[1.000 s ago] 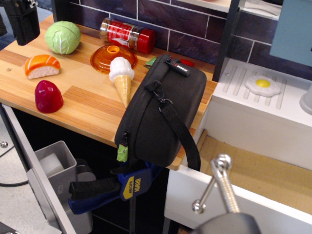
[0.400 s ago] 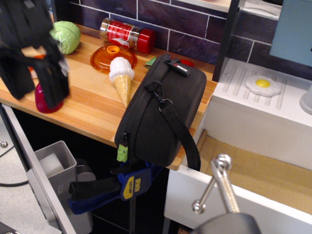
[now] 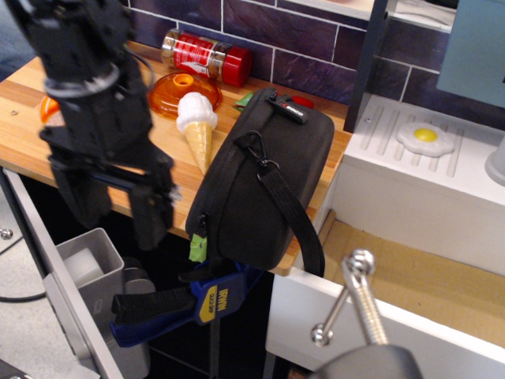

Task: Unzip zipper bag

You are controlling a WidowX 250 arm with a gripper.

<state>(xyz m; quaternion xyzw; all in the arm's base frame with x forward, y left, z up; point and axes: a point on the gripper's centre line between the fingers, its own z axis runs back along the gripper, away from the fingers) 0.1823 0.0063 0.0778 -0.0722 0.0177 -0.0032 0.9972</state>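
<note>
Its two fingers spread wide and empty, the gripper point(image 3: 118, 207) hung just left of the zipper bag point(image 3: 264, 178) at the counter's point(image 3: 150, 170) edge, where it would best pinch the green pull tab point(image 3: 198, 247) squarely.

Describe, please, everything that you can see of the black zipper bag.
The zipper bag is a large black case with rounded corners, of woven-looking fabric. It lies on the wooden counter, its near end over the edge. A black strap hangs from a metal clip; a small red-black label sits at the far end. The lime-green pull tab hangs at the near corner; the zipper looks closed. The open gripper is beside it, not touching.
</note>
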